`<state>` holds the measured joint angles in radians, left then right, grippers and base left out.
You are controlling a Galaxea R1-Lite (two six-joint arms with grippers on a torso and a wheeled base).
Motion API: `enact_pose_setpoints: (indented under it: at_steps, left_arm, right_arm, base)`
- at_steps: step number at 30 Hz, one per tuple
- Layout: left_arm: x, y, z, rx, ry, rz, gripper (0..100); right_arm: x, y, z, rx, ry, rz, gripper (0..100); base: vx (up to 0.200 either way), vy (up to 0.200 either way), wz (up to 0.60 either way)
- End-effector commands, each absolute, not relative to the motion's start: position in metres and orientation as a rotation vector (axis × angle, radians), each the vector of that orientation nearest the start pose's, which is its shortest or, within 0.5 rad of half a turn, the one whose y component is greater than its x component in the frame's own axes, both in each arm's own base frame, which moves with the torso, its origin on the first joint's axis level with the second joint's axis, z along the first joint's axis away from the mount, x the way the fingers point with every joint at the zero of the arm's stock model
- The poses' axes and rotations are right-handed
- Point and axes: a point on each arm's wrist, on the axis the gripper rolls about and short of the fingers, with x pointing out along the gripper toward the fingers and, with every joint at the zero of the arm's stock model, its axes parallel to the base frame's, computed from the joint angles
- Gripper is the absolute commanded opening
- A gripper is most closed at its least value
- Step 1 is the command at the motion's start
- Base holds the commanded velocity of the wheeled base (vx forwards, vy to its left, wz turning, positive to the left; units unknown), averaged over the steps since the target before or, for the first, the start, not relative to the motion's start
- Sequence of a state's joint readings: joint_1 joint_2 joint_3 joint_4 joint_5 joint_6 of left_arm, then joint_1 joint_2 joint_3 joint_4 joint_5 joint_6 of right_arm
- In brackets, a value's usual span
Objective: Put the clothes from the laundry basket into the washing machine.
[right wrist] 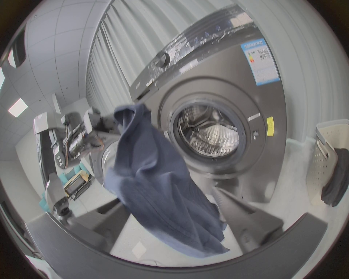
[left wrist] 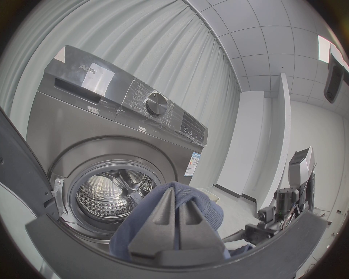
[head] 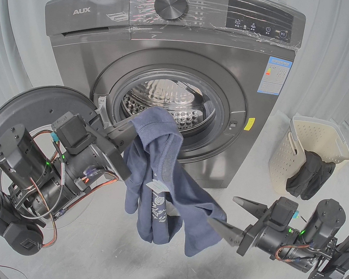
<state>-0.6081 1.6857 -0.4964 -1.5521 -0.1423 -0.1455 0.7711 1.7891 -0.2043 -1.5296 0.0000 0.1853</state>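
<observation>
A blue garment (head: 167, 185) hangs in front of the washing machine (head: 169, 57), its top end level with the open drum (head: 165, 101). My left gripper (head: 133, 130) is shut on that top end; the left wrist view shows its fingers (left wrist: 177, 221) pressed together with blue cloth (left wrist: 203, 207) bulging around them. My right gripper (head: 228, 216) stands open beside the garment's lower hem, with the lower fingertip (head: 215, 225) against the cloth. In the right wrist view the garment (right wrist: 160, 181) drapes in front of one finger (right wrist: 247, 214). A cream laundry basket (head: 322, 137) stands right of the machine.
The round machine door (head: 33, 107) is swung open to the left, behind my left arm. A black garment (head: 309, 176) hangs over the basket's front rim. Bare grey floor (head: 105, 252) lies in front of the machine, and a pale curtain runs behind it.
</observation>
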Motion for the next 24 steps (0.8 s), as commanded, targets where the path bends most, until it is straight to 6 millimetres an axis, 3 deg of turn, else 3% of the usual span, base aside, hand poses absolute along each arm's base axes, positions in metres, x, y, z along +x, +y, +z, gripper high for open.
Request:
enact_pose_setpoints:
  at_steps: [1, 9, 14, 15, 18, 24]
  left_arm:
    - [0.214, -0.157, 0.201, -0.231, -0.307, -0.785, 0]
    - [0.215, -0.158, 0.201, -0.238, -0.303, -0.790, 0]
    - [0.210, -0.162, 0.202, -0.240, -0.304, -0.814, 0]
    - [0.208, -0.163, 0.203, -0.242, -0.308, -0.824, 0]
    - [0.206, -0.165, 0.205, -0.248, -0.317, -0.837, 0]
    - [0.207, -0.166, 0.207, -0.248, -0.325, -0.837, 0]
  right_arm:
    - [0.154, 0.156, 0.092, 0.109, 0.236, 0.787, 100]
    - [0.155, 0.154, 0.099, 0.125, 0.206, 0.848, 100]
    - [0.172, 0.156, 0.100, 0.134, 0.182, 0.796, 100]
    - [0.188, 0.157, 0.093, 0.125, 0.191, 0.754, 100]
    - [0.206, 0.165, 0.083, 0.115, 0.201, 0.734, 100]
    - [0.223, 0.177, 0.056, 0.089, 0.268, 0.725, 100]
  base:
    - [0.000, 0.000, 0.00]
    - [0.000, 0.000, 0.00]
    - [0.000, 0.000, 0.00]
    - [0.000, 0.000, 0.00]
    - [0.000, 0.000, 0.00]
    - [0.000, 0.000, 0.00]
